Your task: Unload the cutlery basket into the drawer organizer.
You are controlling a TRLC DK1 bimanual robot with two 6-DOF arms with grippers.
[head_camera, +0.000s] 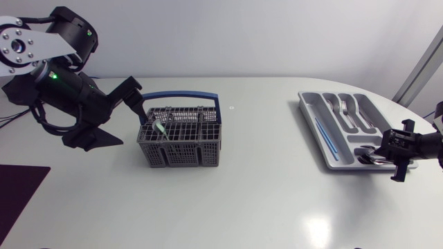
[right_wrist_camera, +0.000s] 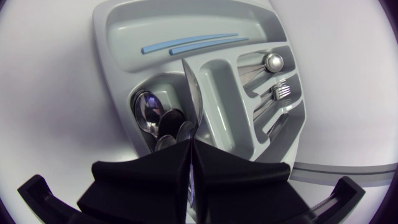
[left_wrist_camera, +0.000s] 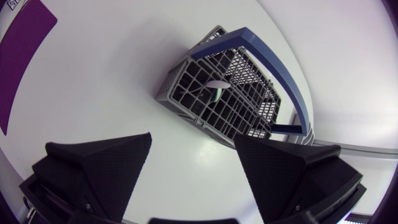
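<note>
Right jaws around silver utensil [right_wrist_camera: 191, 93], above organizer [right_wrist_camera: 121, 31]

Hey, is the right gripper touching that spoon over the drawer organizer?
Touching. The right wrist view shows the spoon sticking out from between the fingers of the right gripper, which close on it from both sides, over the drawer organizer.

head: overhead, whole white table [head_camera: 242, 207] | left wrist: faces grey mesh blue-handled basket [left_wrist_camera: 180, 93], near | right wrist: close over grey plastic organizer [right_wrist_camera: 118, 25] | head shares both
</note>
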